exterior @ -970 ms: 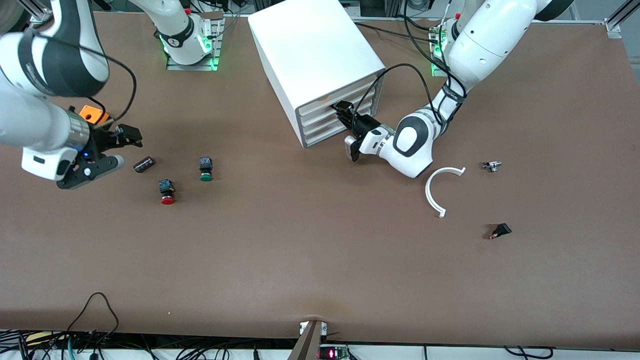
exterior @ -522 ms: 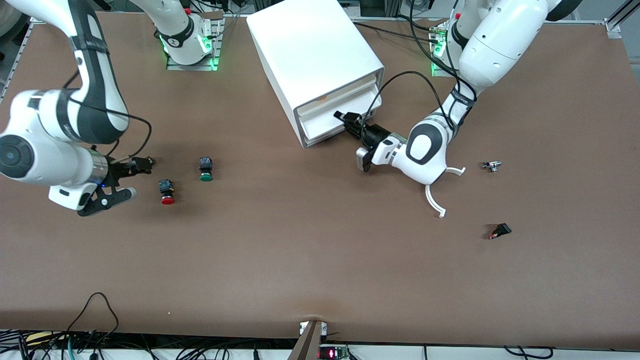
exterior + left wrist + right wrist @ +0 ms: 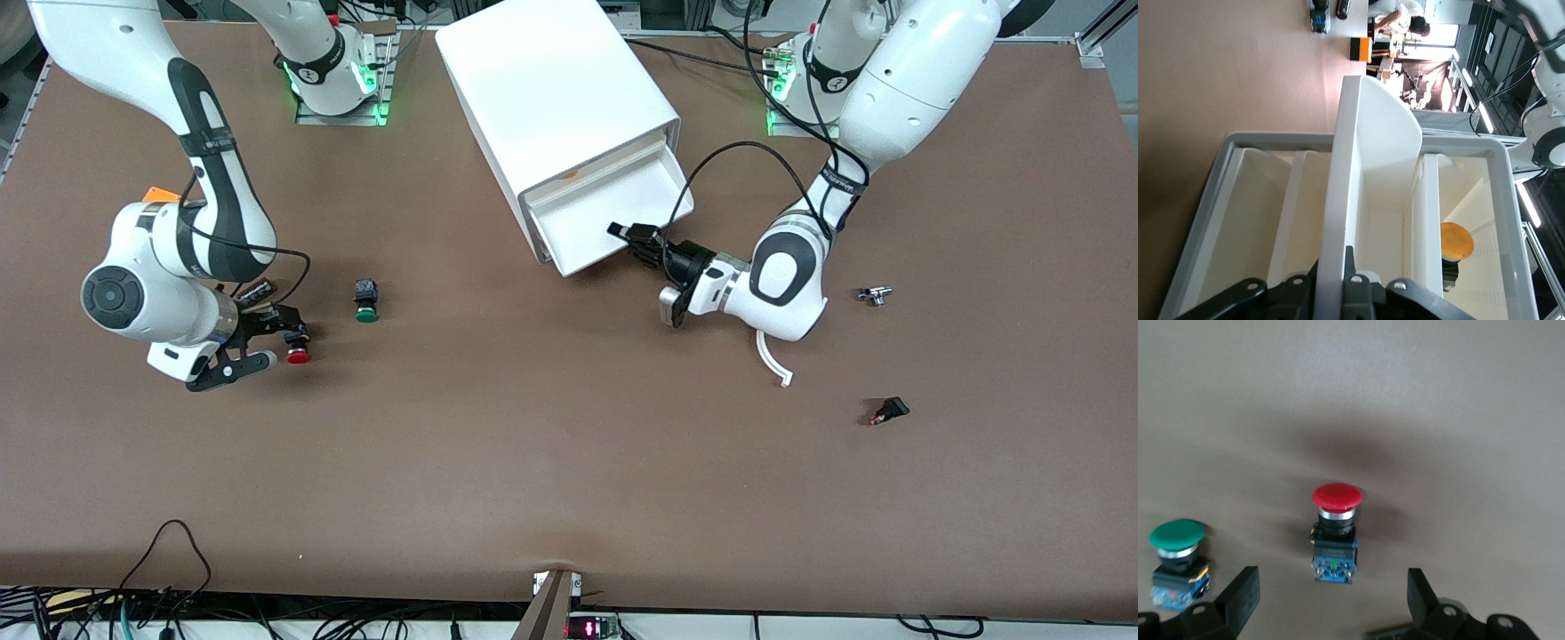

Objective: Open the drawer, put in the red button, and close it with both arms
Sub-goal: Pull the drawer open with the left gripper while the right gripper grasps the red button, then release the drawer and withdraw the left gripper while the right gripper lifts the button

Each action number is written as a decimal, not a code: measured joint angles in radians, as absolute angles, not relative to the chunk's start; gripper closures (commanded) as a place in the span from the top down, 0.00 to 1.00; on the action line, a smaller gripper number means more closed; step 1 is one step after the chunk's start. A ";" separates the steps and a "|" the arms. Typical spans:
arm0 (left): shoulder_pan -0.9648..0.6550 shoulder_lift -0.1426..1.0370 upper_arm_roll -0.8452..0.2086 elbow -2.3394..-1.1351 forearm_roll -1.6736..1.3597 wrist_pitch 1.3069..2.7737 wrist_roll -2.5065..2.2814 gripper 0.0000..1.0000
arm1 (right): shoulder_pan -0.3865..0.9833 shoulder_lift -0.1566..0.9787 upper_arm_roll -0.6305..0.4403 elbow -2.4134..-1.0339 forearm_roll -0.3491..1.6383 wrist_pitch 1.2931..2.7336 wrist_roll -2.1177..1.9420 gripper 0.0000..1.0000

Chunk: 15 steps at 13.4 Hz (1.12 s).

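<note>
The drawer (image 3: 605, 206), second from the top of the white cabinet (image 3: 551, 80), stands pulled out and holds nothing. My left gripper (image 3: 633, 238) is shut on its front wall; in the left wrist view the gripper (image 3: 1338, 290) pinches the white wall (image 3: 1341, 167). The red button (image 3: 298, 354) lies on its side on the table toward the right arm's end. My right gripper (image 3: 277, 339) is open and above the button. In the right wrist view the button (image 3: 1336, 533) lies just ahead of the gripper (image 3: 1331, 600), between the spread fingers, untouched.
A green button (image 3: 365, 300) lies beside the red one, also in the right wrist view (image 3: 1177, 560). A dark cylinder (image 3: 258, 290) and an orange block (image 3: 160, 193) are by the right arm. A white curved piece (image 3: 772, 357), a metal part (image 3: 874, 295) and a black part (image 3: 889, 411) lie at the left arm's end.
The left gripper has pulled the drawer out of the cabinet toward the front camera. The right gripper has come down from beside the dark cylinder toward the red button.
</note>
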<state>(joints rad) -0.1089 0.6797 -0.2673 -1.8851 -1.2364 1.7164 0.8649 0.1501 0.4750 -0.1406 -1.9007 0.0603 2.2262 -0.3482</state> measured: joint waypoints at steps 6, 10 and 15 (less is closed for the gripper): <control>-0.086 0.679 -0.246 -1.883 -1.263 1.751 0.799 1.00 | 0.150 0.493 -0.136 -2.033 0.096 2.398 -0.344 0.60; -0.044 0.677 -0.234 -1.874 -1.276 1.780 0.549 1.00 | 0.150 0.495 -0.135 -2.045 0.096 2.423 -0.343 0.52; 0.054 0.655 -0.232 -1.845 -1.163 1.710 0.342 1.00 | 0.149 0.504 -0.135 -2.047 0.096 2.436 -0.342 0.08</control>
<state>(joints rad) 0.0538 0.6545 -0.2316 -1.8454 -1.1633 1.7101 0.3424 0.1493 0.5044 -0.1348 -2.0466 0.0963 2.4364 -0.3416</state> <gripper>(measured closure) 0.000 0.595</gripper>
